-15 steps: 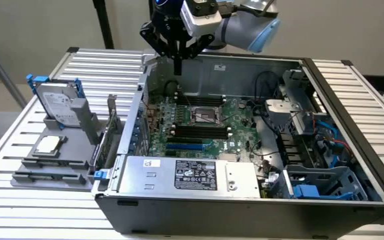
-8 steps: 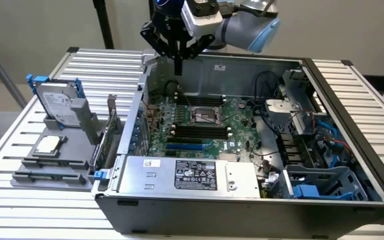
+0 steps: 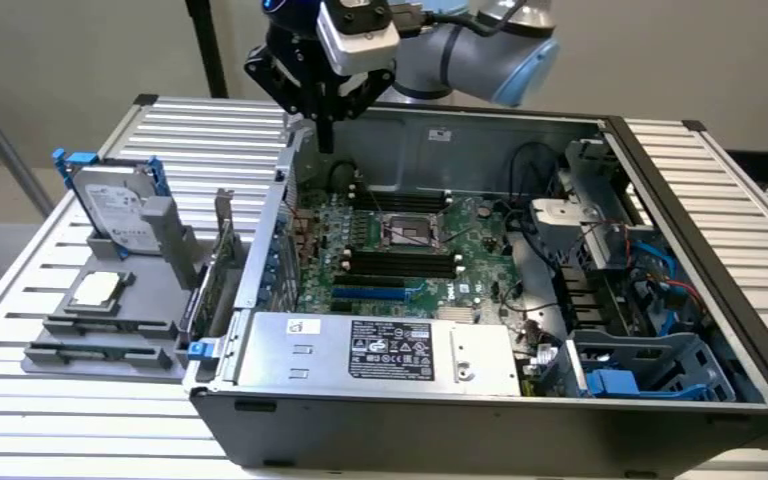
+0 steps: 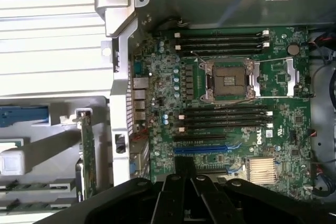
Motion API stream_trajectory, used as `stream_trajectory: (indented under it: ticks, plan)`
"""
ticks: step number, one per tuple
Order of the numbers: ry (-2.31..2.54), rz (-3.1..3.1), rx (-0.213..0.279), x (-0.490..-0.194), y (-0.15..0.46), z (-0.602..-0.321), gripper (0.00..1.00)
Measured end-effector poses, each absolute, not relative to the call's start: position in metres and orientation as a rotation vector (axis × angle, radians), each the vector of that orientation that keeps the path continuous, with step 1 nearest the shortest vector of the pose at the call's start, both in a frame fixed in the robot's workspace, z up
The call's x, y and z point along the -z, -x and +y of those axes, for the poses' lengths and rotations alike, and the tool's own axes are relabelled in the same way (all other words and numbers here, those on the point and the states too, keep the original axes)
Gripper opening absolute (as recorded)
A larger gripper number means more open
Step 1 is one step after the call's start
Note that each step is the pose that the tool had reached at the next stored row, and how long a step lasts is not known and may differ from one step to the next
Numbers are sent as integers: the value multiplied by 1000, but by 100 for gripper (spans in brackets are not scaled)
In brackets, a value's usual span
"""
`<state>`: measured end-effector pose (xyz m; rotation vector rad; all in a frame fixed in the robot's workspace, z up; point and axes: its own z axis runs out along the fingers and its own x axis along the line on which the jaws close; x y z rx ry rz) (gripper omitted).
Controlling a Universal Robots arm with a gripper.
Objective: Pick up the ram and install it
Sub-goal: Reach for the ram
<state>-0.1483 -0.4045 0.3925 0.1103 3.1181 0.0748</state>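
We are hovering our gripper (image 3: 324, 138) over the case (image 3: 398, 432), near its back wall, jaws pressed together on nothing. The ram (image 3: 101, 352) is lying in the holder (image 3: 157, 262) by the worktop's edge, at the exterior view's left.

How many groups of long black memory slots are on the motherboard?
2. The first group is on one side of the processor socket; the second group is on the opposite side, nearer the blue slot. None seems hidden.
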Motion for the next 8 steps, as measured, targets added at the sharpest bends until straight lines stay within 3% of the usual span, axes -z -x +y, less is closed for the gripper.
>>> stream_trajectory:
  ticks: [8]
  plan:
    - [-110, 3118, -73, -391, 185, -408, 11]
